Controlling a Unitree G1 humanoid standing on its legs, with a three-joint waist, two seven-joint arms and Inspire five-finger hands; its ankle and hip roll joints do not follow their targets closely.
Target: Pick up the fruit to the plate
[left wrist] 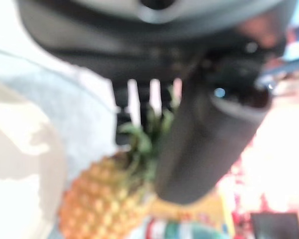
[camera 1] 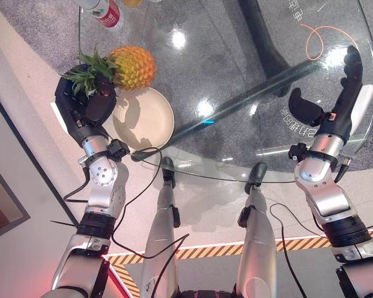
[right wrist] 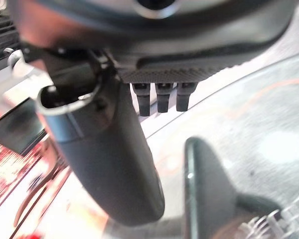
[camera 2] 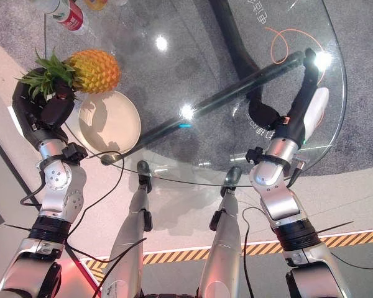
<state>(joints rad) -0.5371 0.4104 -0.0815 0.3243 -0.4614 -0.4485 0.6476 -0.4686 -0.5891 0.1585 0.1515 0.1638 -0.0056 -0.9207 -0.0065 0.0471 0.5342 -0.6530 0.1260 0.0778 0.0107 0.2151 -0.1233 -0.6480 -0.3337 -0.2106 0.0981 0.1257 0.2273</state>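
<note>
My left hand (camera 1: 87, 102) is curled round the green leafy crown of the pineapple (camera 1: 132, 67), fingers and thumb closed on the leaves. In my left wrist view the thumb (left wrist: 199, 149) crosses in front of the crown, and the fruit's yellow-orange body (left wrist: 102, 199) shows just past it. The pineapple is held on its side above the round glass desk (camera 1: 236, 74), its crown toward my left hand and its body pointing toward the middle of the desk.

The cream plate (camera 1: 146, 118) sits on the glass just beside the pineapple, on the side nearer me. The fruit's body meets the plate's far rim as seen from my head; I cannot tell whether they touch. The plate holds nothing.

My right hand (camera 1: 342, 99) is well apart from all this, over the right part of the desk. Its fingers are stretched straight out and its thumb (camera 1: 306, 108) stands off to the side, holding nothing. In my right wrist view the thumb (right wrist: 114, 164) hangs loose above the glass.

At the far left edge of the desk stands a bottle with a red label (camera 1: 105, 12), with an orange-yellow thing (camera 1: 132, 2) beside it, too cut off to name. An orange line lies looped on the glass near my right hand.
</note>
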